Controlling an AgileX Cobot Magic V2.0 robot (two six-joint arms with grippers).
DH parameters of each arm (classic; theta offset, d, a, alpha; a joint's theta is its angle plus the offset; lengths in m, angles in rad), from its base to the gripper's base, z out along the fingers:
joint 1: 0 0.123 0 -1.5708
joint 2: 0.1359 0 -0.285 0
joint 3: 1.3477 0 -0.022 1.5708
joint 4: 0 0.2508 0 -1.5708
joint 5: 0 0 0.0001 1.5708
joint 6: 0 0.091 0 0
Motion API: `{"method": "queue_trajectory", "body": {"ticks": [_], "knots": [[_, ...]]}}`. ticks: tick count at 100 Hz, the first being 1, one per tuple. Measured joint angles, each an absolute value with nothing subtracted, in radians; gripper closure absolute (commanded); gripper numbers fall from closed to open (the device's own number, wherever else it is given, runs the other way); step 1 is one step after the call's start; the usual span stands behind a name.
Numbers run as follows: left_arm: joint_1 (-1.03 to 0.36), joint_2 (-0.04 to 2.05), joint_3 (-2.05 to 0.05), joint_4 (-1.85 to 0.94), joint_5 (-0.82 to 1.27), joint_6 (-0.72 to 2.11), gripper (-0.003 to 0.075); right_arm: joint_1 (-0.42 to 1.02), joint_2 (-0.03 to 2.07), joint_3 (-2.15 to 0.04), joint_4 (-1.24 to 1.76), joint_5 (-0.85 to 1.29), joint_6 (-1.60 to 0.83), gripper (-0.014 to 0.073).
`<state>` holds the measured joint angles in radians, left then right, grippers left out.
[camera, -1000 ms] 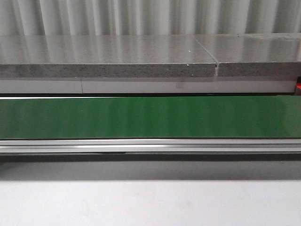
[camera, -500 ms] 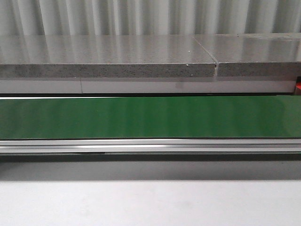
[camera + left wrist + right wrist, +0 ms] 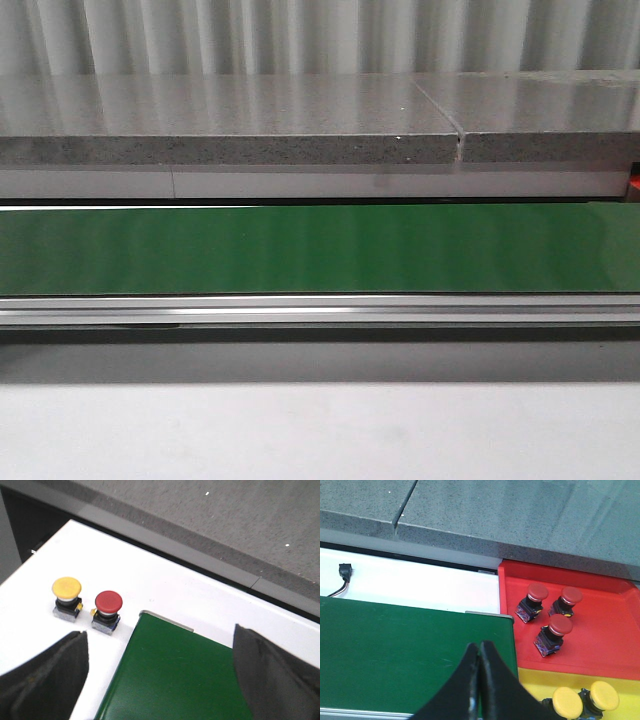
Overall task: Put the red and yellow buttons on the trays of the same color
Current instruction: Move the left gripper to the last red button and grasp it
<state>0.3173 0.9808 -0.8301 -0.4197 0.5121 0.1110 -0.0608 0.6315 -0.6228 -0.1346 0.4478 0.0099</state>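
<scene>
1. The left gripper (image 3: pixel 159 672) hung released above the green belt's (image 3: pixel 185 675) end; the right gripper (image 3: pixel 480 680) was clenched, empty.
2. A yellow-capped push button (image 3: pixel 66 596) and a red-capped push button (image 3: pixel 107 611) stood on the white plate (image 3: pixel 165 592) off that end.
3. The red plastic tray (image 3: pixel 600 645) held three, the yellow plastic tray (image 3: pixel 532 682) two.
4. Judged step: pickup pending; the left gripper must descend astride one button.

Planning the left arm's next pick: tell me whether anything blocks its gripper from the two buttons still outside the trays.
Nothing visible does. The left gripper is open above the green belt; the yellow button and red button stand side by side, unobstructed, on the white surface.
</scene>
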Motion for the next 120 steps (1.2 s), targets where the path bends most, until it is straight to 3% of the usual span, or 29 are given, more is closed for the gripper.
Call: {"method": "queue_trajectory", "body": {"ticks": [42,120], "knots": [[0.348,1.499,-1.103,-0.472,0.631,0.107,0.0174,-0.061,0.632,-0.623,-0.135,0.448,0.008,0.0661],[0.385,1.836,-1.303,-0.476,0.683,-0.006,0.0174,-0.061,0.632,-0.623,-0.135,0.446,0.008,0.0661]]}}
